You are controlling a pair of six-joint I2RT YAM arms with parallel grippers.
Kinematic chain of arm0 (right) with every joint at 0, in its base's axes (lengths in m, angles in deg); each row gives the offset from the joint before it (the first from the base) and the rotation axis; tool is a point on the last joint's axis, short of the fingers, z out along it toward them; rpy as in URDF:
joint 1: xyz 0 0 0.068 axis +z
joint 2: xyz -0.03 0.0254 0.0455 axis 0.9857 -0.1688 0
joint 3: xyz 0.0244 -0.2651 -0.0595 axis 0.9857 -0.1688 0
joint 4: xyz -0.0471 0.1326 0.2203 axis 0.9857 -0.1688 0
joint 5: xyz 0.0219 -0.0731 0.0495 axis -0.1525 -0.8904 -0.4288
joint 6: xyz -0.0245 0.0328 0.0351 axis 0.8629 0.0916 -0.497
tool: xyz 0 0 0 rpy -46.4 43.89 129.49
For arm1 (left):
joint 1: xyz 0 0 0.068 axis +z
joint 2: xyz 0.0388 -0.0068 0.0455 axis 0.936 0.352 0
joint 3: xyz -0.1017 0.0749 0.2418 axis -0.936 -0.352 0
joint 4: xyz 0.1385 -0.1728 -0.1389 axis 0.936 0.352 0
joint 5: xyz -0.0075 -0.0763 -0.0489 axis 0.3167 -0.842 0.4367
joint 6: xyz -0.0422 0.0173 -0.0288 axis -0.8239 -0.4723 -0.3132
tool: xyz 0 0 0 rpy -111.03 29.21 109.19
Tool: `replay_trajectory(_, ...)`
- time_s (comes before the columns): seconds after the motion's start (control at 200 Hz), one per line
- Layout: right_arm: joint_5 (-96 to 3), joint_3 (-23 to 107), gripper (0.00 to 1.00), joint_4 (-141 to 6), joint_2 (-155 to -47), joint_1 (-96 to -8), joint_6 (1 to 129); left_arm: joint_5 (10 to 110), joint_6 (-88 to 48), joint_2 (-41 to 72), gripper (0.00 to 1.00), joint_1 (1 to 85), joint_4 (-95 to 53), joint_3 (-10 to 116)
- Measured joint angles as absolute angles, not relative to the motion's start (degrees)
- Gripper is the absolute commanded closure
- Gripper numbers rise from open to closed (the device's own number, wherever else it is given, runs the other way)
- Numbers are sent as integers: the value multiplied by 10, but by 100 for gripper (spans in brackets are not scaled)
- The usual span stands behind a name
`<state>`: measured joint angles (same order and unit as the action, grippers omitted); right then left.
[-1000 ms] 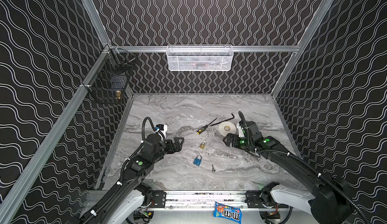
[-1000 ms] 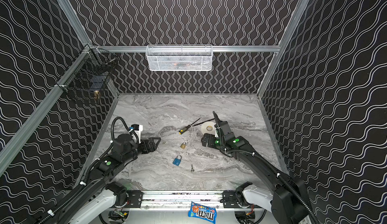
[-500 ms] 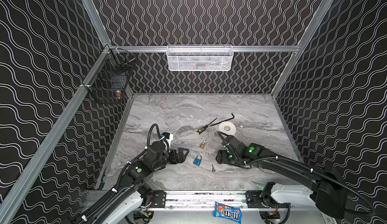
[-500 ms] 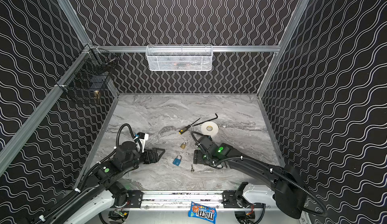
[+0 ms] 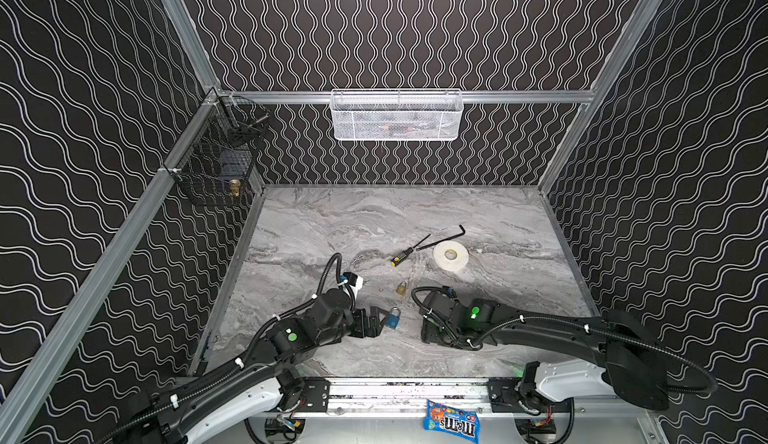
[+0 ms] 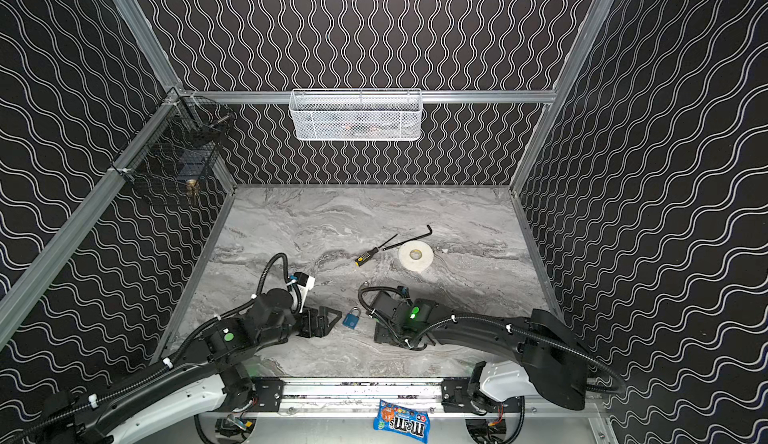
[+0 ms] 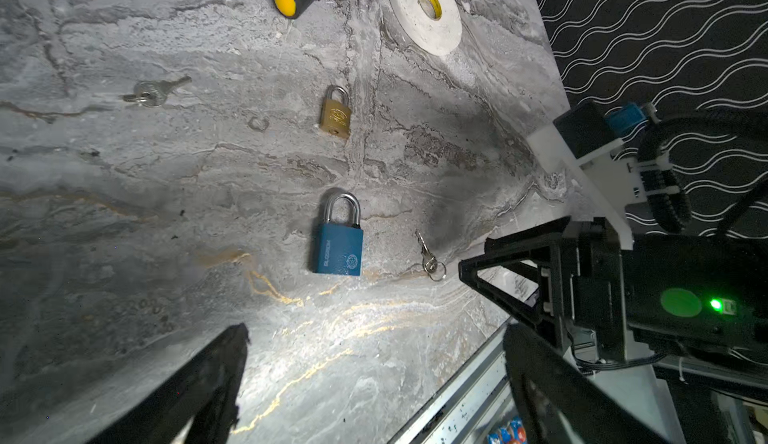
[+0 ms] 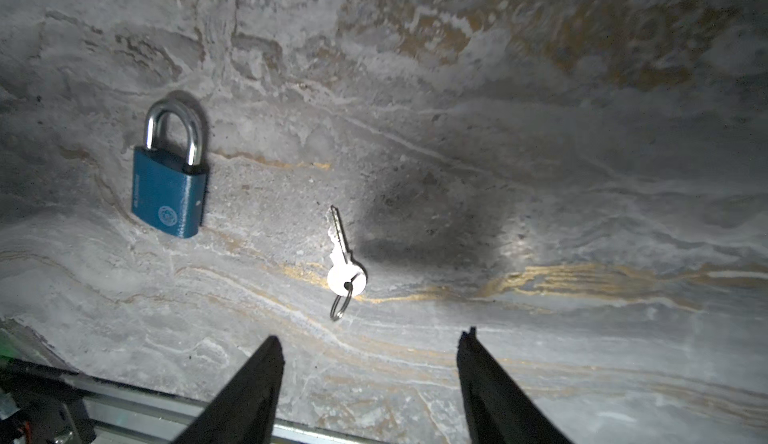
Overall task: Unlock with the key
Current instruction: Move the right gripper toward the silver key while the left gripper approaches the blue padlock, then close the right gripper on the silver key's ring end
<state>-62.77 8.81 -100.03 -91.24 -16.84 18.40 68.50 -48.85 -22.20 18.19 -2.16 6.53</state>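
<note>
right gripper: jaws partly spread, nothing between | left gripper: jaws wide, empty | the key: flat on the marble table, just ahead of the right fingertips, untouched, near the blue padlock | farther: brass padlock | farthest: screwdriver, tape roll

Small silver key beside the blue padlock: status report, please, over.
Left gripper open, near blue steel-shackled padlock. Right gripper open, tips just short of small silver ringed key, flat on marble table, ungripped. Path clear.
</note>
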Motion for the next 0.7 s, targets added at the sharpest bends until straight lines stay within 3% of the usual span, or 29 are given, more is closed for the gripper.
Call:
replay_trajectory(0.125,-642,91,43,-994,-932,-151,162,709,-499,-189,1,153,-45,65)
replay_trajectory(0.696,-685,105,55,-982,-989,-119,124,763,-515,-163,1,129,-59,72)
